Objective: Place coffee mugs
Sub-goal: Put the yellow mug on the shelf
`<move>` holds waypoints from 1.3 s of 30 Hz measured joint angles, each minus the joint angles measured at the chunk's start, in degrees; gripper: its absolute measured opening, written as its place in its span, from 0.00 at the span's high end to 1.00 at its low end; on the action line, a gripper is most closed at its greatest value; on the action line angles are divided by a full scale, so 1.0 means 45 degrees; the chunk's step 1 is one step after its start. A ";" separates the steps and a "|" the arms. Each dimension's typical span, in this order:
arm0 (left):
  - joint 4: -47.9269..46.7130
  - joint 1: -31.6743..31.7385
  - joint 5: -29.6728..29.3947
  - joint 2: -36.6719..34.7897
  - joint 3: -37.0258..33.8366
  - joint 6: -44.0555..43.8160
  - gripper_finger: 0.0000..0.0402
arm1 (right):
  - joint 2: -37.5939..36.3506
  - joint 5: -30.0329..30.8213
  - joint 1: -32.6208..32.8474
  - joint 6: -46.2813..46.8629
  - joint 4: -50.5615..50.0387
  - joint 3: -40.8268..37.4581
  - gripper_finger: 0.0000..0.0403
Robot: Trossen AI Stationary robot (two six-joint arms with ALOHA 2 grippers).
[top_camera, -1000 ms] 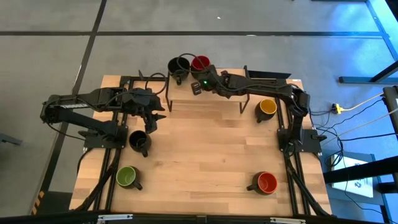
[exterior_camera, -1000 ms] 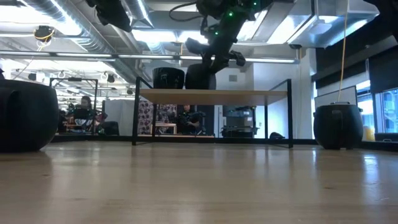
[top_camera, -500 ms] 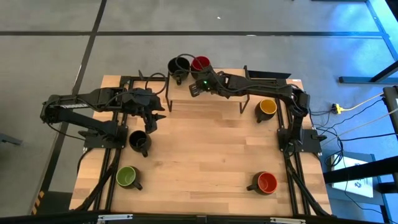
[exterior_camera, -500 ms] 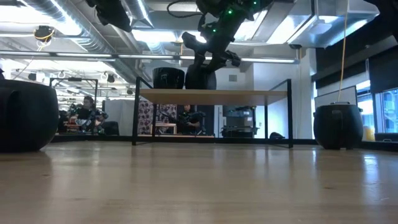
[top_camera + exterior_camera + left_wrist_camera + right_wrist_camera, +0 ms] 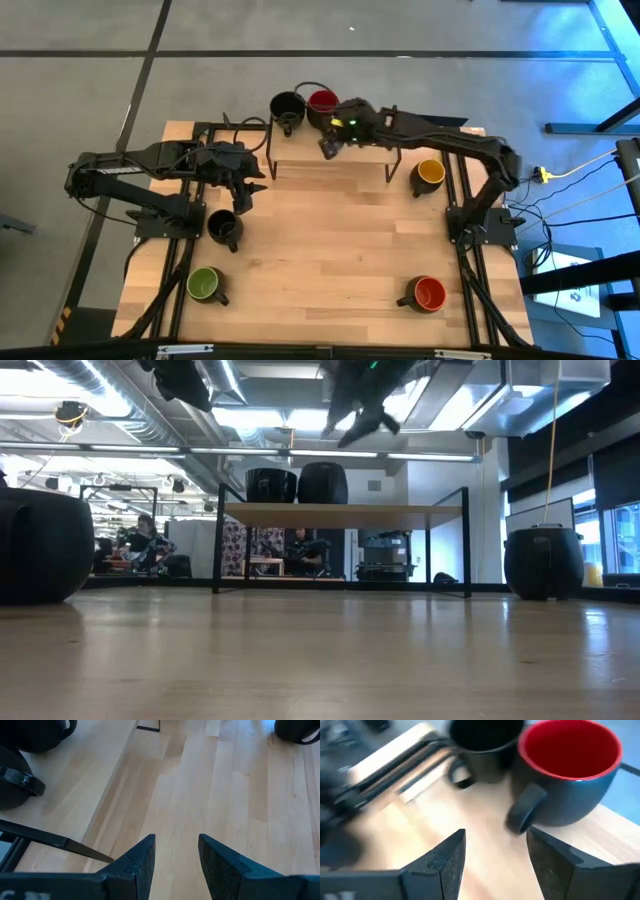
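Mugs on table and raised shelf; both tools empty
Shelf at far table edge: black mug (image 5: 287, 105) beside dark red mug (image 5: 322, 101). Right tool (image 5: 328, 147) just in front of the red mug, fingers apart. Left tool (image 5: 245, 196) near left edge, fingers apart, above second black mug (image 5: 223, 227). Green mug (image 5: 203, 285) near-left corner, orange-red mug (image 5: 428, 294) near-right, yellow mug (image 5: 429, 173) by right edge

Bright overhead light, soft shadows; the right wrist view shows motion blur.
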 joint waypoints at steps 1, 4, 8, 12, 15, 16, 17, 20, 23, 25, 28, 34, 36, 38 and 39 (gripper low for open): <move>0.0000 0.0000 0.0000 0.0000 0.0000 0.0000 0.64 | -0.0364 -0.0483 0.0104 -0.0411 -0.0271 0.0000 0.51; 0.0002 0.0000 0.0000 0.0000 0.0000 0.0000 0.64 | -0.1433 -0.1333 0.0580 -0.1166 -0.1596 0.0000 0.51; 0.0001 0.0000 0.0000 0.0000 0.0000 -0.0006 0.64 | -0.2670 -0.1337 0.1250 -0.1184 -0.3713 0.0000 0.51; 0.0013 0.0000 0.0000 0.0000 0.0000 -0.0053 0.64 | -0.3596 -0.0509 0.1812 -0.0479 -0.5551 0.0000 0.51; 0.0007 -0.0005 0.0013 -0.0003 0.0000 -0.0061 0.64 | -0.4216 0.0048 0.2097 0.0323 -0.7205 0.0000 0.51; 0.0008 -0.0005 0.0108 -0.0005 0.0000 -0.0063 0.64 | -0.4399 0.0186 0.2166 0.0644 -0.7802 0.0000 0.51; -0.0004 -0.0005 0.0238 -0.0005 0.0000 -0.0051 0.64 | -0.4587 0.0347 0.2152 0.0940 -0.8405 -0.0014 0.51; 0.0000 -0.0010 0.0373 -0.0005 0.0000 -0.0029 0.64 | -0.5538 0.0806 0.2108 0.1734 -0.9193 -0.0949 0.51; 0.0002 -0.0005 0.0374 -0.0005 0.0000 -0.0024 0.64 | -0.6869 0.1000 0.1876 0.2526 -0.9159 -0.2816 0.51; 0.0005 -0.0005 0.0374 -0.0005 0.0000 -0.0029 0.64 | -0.7833 0.0973 0.1511 0.3090 -0.9141 -0.4257 0.51; 0.0000 -0.0005 0.0389 -0.0005 0.0000 -0.0118 0.64 | -0.8799 0.0452 0.0774 0.3837 -0.9101 -0.6152 0.51; 0.0005 -0.0005 0.0389 -0.0005 0.0000 -0.0284 0.64 | -0.9405 -0.0010 -0.0732 0.3602 -0.8408 -0.8664 0.51; 0.0001 -0.0005 0.0389 -0.0005 0.0000 -0.0326 0.64 | -0.9325 -0.0277 -0.1198 0.3077 -0.7826 -0.9299 0.51; 0.0005 -0.0005 0.0389 -0.0005 0.0000 -0.0335 0.64 | -0.9118 -0.0770 -0.1585 0.2553 -0.7264 -0.9848 0.51; 0.0000 -0.0005 0.0389 -0.0005 0.0000 -0.0335 0.64 | -0.8972 -0.0832 -0.1763 0.2455 -0.7036 -1.0085 0.51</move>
